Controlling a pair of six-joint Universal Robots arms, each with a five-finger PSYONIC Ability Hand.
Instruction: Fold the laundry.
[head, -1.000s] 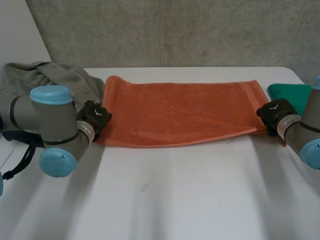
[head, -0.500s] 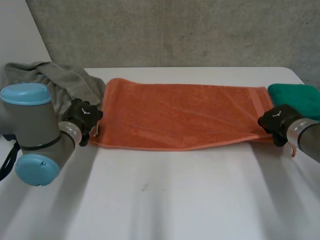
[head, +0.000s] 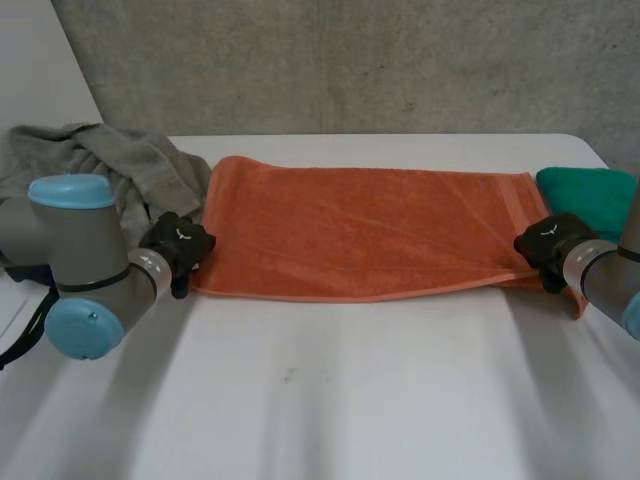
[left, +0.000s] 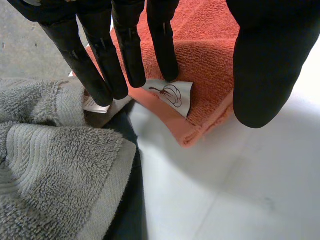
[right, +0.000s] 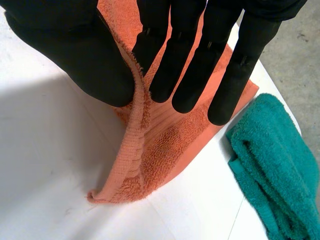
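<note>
Orange towel (head: 360, 230) lies spread out long across the far half of the white table (head: 330, 400), with 1 robot hand at each of its 2 short ends.

The left hand (head: 178, 245) is at the near left corner. From its wrist camera, its fingers (left: 127, 45) are straight and spread over that corner, and the thumb (left: 265, 65) stands well apart over the near hem. The corner lies flat on the table, so the hand is wide and grips nothing.

A small white tag (left: 172, 93) sits at the fingertips, sewn at the towel's edge. It bears a dark looping line drawing and no words I can read. A 2nd white tag (left: 97, 106) lies just beside it under the fingertips, with reddish print too small to make out. I cannot tell which towel it belongs to.

A rumpled grey towel (head: 110, 160) is heaped next to this corner, with something dark under it.

The right hand (head: 545, 245) is at the near right corner. There the hem rises off the table in a ridge between the thumb (right: 70, 45) and the straight fingers (right: 200, 55), so this hand pinches the orange towel. The loose tip of the corner droops to the table below the palm.

A folded green towel (head: 590, 188) lies on the table just past the right end, apart from the orange one.
</note>
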